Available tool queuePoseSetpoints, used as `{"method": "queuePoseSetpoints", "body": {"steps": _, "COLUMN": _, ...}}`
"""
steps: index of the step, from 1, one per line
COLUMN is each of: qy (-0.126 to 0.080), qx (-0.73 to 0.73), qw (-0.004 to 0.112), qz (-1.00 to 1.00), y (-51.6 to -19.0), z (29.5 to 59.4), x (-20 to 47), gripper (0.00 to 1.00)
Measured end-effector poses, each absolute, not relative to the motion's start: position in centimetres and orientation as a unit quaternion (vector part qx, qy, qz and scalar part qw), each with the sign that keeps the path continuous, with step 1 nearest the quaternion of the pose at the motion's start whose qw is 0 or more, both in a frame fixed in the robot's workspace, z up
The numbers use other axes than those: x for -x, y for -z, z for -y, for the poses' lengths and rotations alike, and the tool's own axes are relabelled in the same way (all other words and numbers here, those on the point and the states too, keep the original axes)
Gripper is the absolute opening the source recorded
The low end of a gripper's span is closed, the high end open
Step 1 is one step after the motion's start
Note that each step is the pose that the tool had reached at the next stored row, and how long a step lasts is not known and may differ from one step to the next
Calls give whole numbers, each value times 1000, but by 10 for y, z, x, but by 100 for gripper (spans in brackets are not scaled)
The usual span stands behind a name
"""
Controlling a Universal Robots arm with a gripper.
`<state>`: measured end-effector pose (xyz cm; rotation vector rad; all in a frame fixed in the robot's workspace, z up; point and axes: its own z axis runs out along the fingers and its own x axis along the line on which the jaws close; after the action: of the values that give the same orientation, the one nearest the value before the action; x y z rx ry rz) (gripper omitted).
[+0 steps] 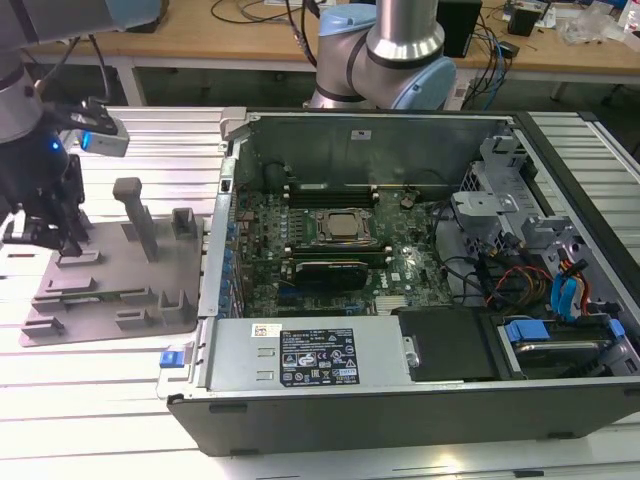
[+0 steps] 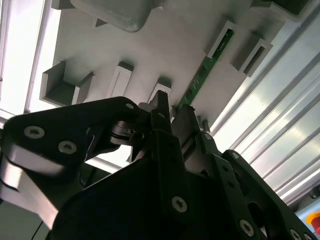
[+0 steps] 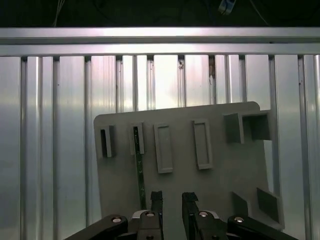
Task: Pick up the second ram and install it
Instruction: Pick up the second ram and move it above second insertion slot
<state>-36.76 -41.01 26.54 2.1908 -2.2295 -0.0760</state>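
— While the gripper (image 1: 45, 228) hangs over the grey fixture plate (image 1: 110, 300) at the exterior view's left, where does the second ram (image 3: 139, 167) lie?

— On that plate. In the first wrist view it is a thin green strip. One end sits in a narrow walled slot (image 3: 136, 139) and the other reaches toward the fingers (image 3: 156, 200).

— Are the fingers on it?

— No. They stand slightly spread, with a narrow gap between them and nothing pinched. In the first wrist view the ram passes just beside the outer face of one finger. In the second wrist view the strip (image 2: 205, 67) seems to run toward the gap itself. I cannot tell which is true.

— What surrounds it?

— Raised slot walls flank its far end, and more pockets (image 3: 202, 144) line up alongside on the plate. A tall post (image 1: 135, 215) rises from the plate near the gripper. The plate rests on a ribbed aluminium table (image 3: 50, 125).

— And the machine?

— The open computer case (image 1: 400, 400) stands right beside the plate, at the exterior view's right. Inside are the square CPU socket (image 1: 343, 226) and, just beside it, a long black card (image 1: 325, 270).
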Motion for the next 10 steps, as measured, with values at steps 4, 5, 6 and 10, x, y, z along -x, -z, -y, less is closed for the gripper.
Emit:
{"method": "queuePoseSetpoints", "body": {"steps": 4, "qy": 24, "qx": -701, "qw": 7, "qz": 713, "y": -253, "z": 410, "x": 368, "gripper": 28}}
{"method": "queuePoseSetpoints", "body": {"steps": 5, "qy": 24, "qx": -701, "qw": 7, "qz": 713, "y": -249, "z": 410, "x": 368, "gripper": 28}}
{"method": "queuePoseSetpoints", "body": {"steps": 6, "qy": 24, "qx": -701, "qw": 7, "qz": 713, "y": -248, "z": 411, "x": 368, "gripper": 28}}
{"method": "queuePoseSetpoints", "body": {"steps": 10, "qy": 24, "qx": -701, "qw": 8, "qz": 713, "y": -240, "z": 411, "x": 368, "gripper": 28}}
